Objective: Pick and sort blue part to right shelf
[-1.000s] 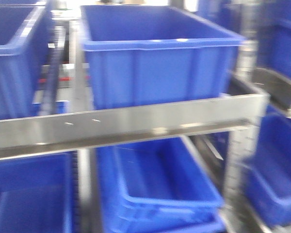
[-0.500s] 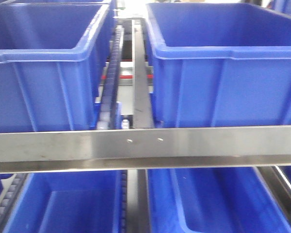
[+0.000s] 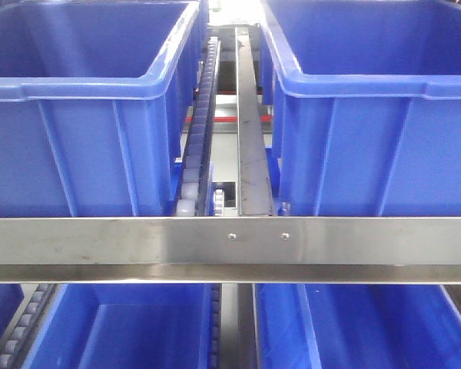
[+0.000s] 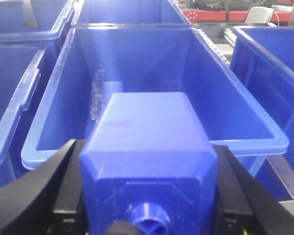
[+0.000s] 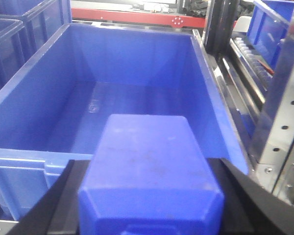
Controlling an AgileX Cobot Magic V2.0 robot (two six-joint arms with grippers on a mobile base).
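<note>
My right claw (image 5: pixel 149 198) pinches the blue part (image 5: pixel 149 161) just short of the near rim of the open bin (image 5: pixel 19 157) — my left claw (image 4: pixel 148 196) clamps a knobbed block (image 4: pixel 147 132) — and if I let go before the part clears that rim, it could clip it and fall outside

- A steel crossbar (image 3: pixel 230 242) ran across the front at the foot of the upper bins; we saw blue bins above it and below it.
- Between the left upper bin (image 3: pixel 84 84) and the right upper bin (image 3: pixel 369 84), a roller track (image 3: pixel 202 131) and a steel rail (image 3: pixel 252 146) filled the narrow gap.
- Ahead of the left gripper (image 4: pixel 147 166), an open-topped bin (image 4: pixel 63 98) was bare inside; a knobbed blue block (image 4: pixel 147 137) filled the jaws.
- Ahead of the right gripper (image 5: pixel 149 186), another bin (image 5: pixel 132 54) lay open; the blue part (image 5: pixel 147 156) filled the jaws, and a shelf upright (image 5: pixel 284 107) stood close beside the bin's right wall.
</note>
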